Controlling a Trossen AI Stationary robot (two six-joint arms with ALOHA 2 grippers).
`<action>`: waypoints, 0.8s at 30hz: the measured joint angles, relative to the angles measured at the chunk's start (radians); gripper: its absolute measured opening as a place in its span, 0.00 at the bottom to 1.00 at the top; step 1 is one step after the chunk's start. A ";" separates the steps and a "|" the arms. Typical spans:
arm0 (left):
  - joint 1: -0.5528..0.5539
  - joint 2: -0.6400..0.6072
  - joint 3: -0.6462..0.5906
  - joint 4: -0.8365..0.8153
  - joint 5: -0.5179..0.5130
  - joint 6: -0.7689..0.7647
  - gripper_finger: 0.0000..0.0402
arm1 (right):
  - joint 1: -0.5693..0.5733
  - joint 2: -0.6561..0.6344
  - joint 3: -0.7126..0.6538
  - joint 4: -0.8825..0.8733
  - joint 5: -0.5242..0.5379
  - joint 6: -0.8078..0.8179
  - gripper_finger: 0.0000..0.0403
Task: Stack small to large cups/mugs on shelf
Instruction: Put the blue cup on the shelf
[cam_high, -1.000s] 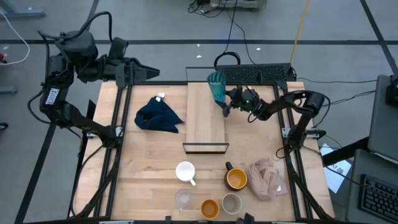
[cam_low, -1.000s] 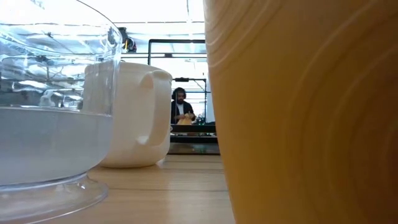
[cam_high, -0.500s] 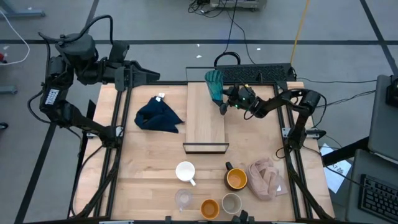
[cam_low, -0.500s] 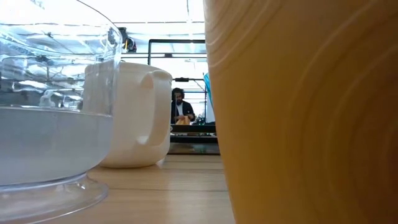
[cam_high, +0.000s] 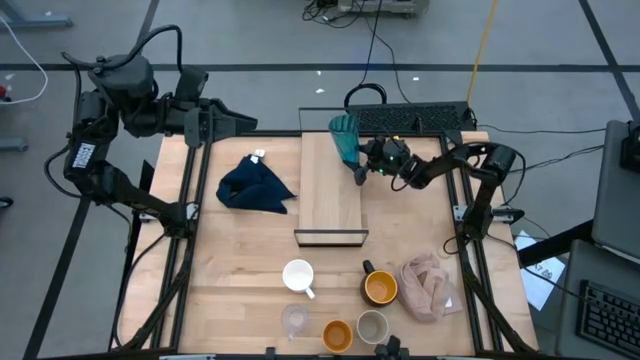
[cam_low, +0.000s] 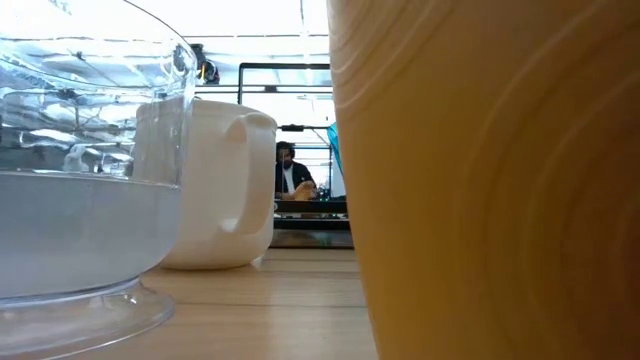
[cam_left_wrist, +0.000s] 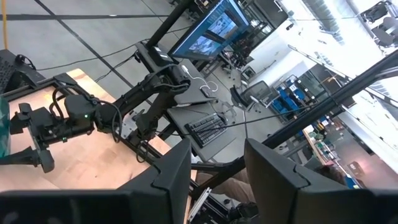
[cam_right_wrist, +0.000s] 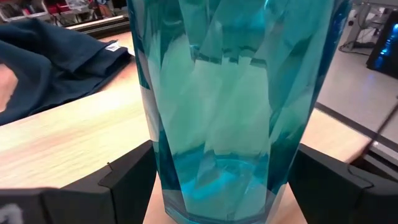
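Teal ribbed tumbler (cam_high: 346, 137) is tilted at the far end of the shelf (cam_high: 331, 190), clasped by my right gripper (cam_high: 362, 160), whose jaws are spread wide around its faceted sides; in the right wrist view the tumbler (cam_right_wrist: 233, 93) fills the space between the two dark fingers (cam_right_wrist: 127, 180). I see the shelf lying lengthwise down the middle of the table (cam_high: 230, 260), its dark front edge facing the near side.

Nearer me, the other five vessels wait off the shelf: the white mug (cam_high: 298, 275) just in front of that dark edge, the black mug with yellow-orange inside (cam_high: 379, 287) to its right, and along the near edge the small clear glass (cam_high: 294, 320), small orange cup (cam_high: 337, 334) and small grey-beige cup (cam_high: 372, 326) in a row. The low view is crowded by the glass (cam_low: 80, 170), the white mug (cam_low: 215, 185) and the orange cup (cam_low: 490, 180).

A dark navy cloth (cam_high: 255, 186) lies left of the shelf, a pink-beige cloth (cam_high: 430, 285) near the right front corner. My left gripper (cam_high: 238, 119) hangs over the table's far left edge, its fingers (cam_left_wrist: 171, 174) partly apart and holding nothing. A person (cam_low: 291, 172) is visible in the room beyond.
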 joint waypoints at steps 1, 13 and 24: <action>0.000 0.000 0.000 0.000 0.000 0.000 0.37 | -0.004 -0.001 0.000 -0.005 -0.001 0.002 0.75; 0.000 0.000 0.000 0.000 0.000 0.001 0.37 | -0.008 -0.002 0.000 -0.045 -0.003 0.006 0.75; 0.000 0.000 0.000 0.000 0.001 0.005 0.37 | -0.008 -0.002 0.000 -0.083 -0.003 0.009 0.78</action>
